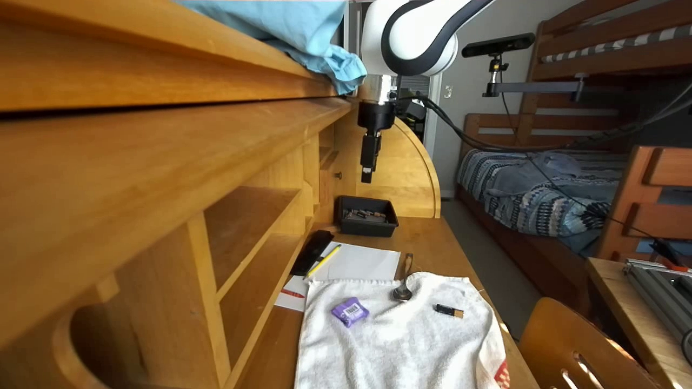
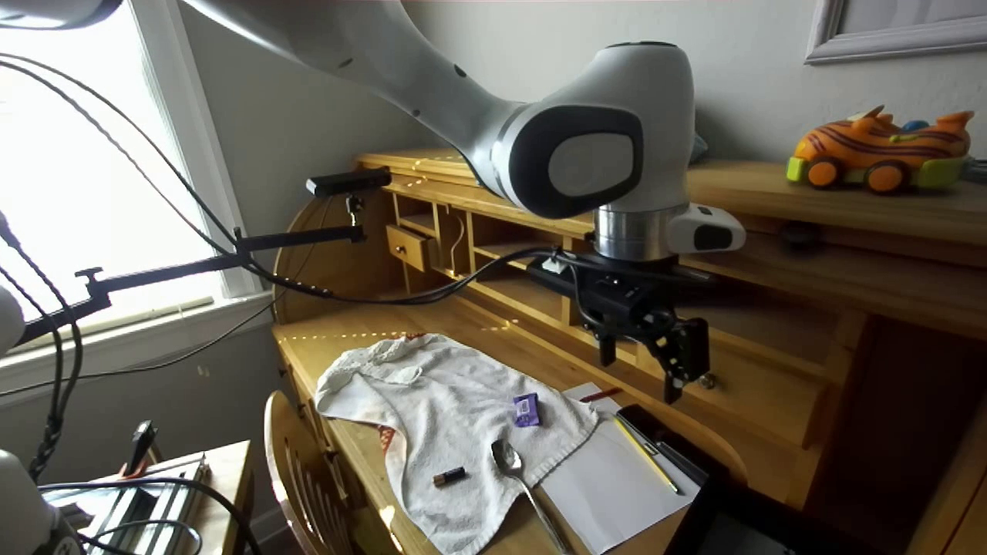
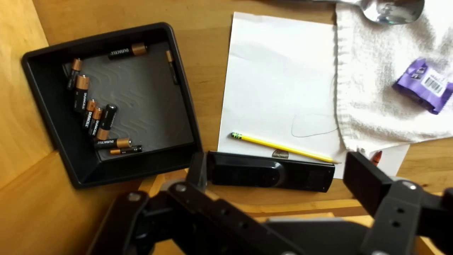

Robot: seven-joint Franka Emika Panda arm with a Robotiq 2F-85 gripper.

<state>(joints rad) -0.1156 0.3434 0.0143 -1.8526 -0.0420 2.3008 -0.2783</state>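
A: What's the gripper [image 2: 640, 378] got? From my chair I see jaws spread wide, nothing in them.

B: Same here, it's hanging well above the desk [image 3: 208, 71]. Nearest thing looks like that black gadget [image 3: 270, 173], lying flat along the edge of the paper [image 3: 279, 78], framed between the jaws in the wrist view. No clue what it is tbh.

A: How would it handle?

B: I'm guessing stiff plastic, lightish, not fragile. It's shiny, so probably slippery. I'd pinch across its narrow width, near the middle, so it doesn't dip at one end. Jaws line up with its length though, so I'd need to twist the gripper.

A: Anything crowding it?

B: Yeah, a pencil [image 3: 288, 147] runs along one side, with a coin [image 3: 280, 154] peeking out between them. I'd watch that pencil, those roll. The tray [image 3: 187, 92] of batteries [image 3: 80, 97] sits just beside one end, so not much slack there. Towel [image 3: 368, 71] is near the other end, packet [image 3: 423, 88] on it.
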